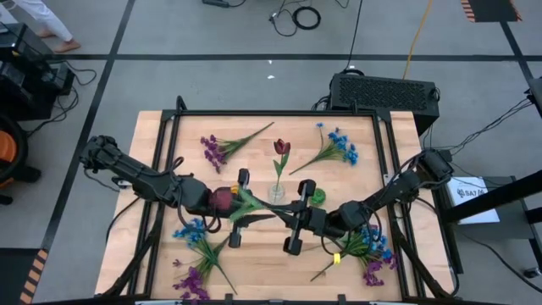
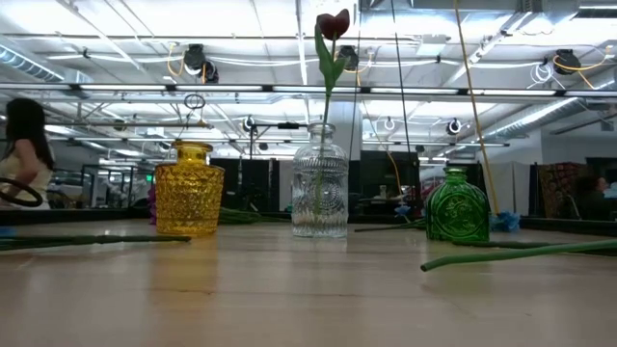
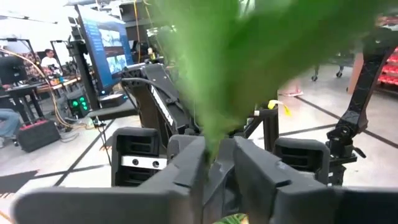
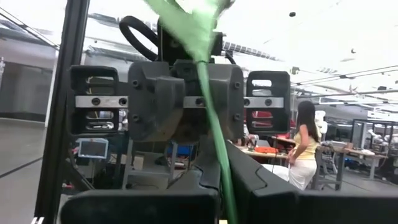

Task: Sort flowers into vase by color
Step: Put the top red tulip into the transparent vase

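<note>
Both arms reach inward and meet at mid-bench, end effectors facing each other. The left end effector (image 1: pixel 240 206) is nearly closed; the right end effector (image 1: pixel 298 217) is fully closed.

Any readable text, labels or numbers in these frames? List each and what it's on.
None can be read.
White sheet right of the table: dark print, too small.
Blue screen in the left wrist view: text blurred.
Yellow tag on a stem: no legible marking.
</note>
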`<state>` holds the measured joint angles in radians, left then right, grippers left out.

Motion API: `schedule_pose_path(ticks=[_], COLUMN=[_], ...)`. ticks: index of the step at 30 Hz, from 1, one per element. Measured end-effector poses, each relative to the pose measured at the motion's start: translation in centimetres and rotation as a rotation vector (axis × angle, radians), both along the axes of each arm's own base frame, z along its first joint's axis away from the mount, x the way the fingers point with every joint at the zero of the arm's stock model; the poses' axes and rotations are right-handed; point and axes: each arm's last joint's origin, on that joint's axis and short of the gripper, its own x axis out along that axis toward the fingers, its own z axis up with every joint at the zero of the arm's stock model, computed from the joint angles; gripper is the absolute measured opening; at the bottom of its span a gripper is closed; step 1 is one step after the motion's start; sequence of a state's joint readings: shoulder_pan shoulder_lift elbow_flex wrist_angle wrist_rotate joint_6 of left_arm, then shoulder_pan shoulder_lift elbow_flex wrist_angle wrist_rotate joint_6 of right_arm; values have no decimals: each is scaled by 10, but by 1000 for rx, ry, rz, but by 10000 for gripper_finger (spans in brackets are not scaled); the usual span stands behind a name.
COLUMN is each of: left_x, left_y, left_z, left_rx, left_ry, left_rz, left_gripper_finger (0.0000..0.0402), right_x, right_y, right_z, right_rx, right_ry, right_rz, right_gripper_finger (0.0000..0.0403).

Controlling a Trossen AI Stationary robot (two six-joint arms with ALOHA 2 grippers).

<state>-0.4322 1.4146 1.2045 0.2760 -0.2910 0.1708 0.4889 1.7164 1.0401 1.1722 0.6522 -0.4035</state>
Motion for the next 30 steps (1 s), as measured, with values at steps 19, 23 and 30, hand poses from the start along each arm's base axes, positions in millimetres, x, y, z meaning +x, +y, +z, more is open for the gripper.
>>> schedule_pose_path(ticks=[19,23,30], left_x=[-45,-55,-55], left_y=[16,17,17], left_z=[15,13,11], left_rx=[31,21,6], left_ry=[152,218,242], left_rz=[55,61,61], left_gripper_finger=[21,22,22], right_x=[-2,-3,10], right_y=[-2,-7,-9], right_z=[-3,0,7], right_rx=[3,62,109], right_ry=[157,265,406], right_rz=[-73,-59,-42], right_gripper_finger=[138,148,151])
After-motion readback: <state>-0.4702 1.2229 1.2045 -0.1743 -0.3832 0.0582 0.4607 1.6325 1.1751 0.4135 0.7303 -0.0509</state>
